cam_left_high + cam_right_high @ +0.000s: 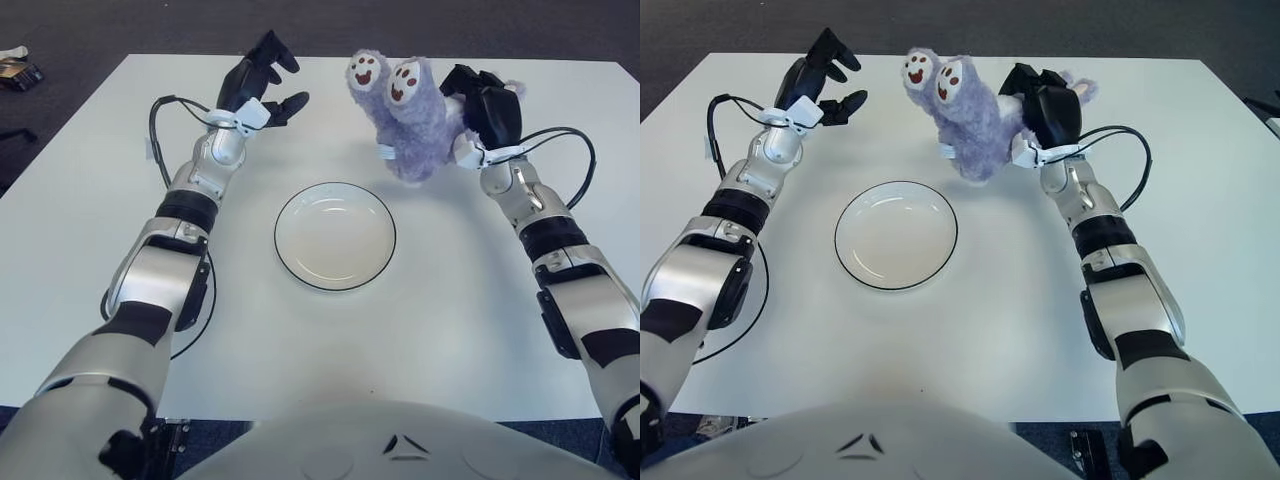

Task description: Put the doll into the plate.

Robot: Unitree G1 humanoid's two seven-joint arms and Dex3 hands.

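At the far right of the white bench (80, 200), the right hand (487, 108) has its dark fingers closed around the back of the purple plush doll (415, 118), gripping it from the right side; the doll appears lifted, its two pale soles with brown paw prints turned up toward the camera and its body hanging down and leftward from the grasp, though whether its lowest part touches the surface cannot be told. A small white tag pokes out on the doll's left flank. Nearer the robot and a little to the left sits the plate (290, 262), white with a thin dark rim, shallow, with nothing in it, apart from the doll. On the far left, the left hand (262, 88) shows with fingers spread and holding nothing, beyond the plate and to the doll's left. Cables loop from each wrist along the forearms. The step in hand looks like the carry: the doll is gripped but not yet over the plate. To do it well, the right hand should probably keep its closed grip firm on the soft body, lift enough for the dangling part to pass above the rim, travel toward the robot and leftward until the doll's bulk is centred over the dish, then lower before releasing, since a floppy toy let go high or off-centre could slump over the edge.
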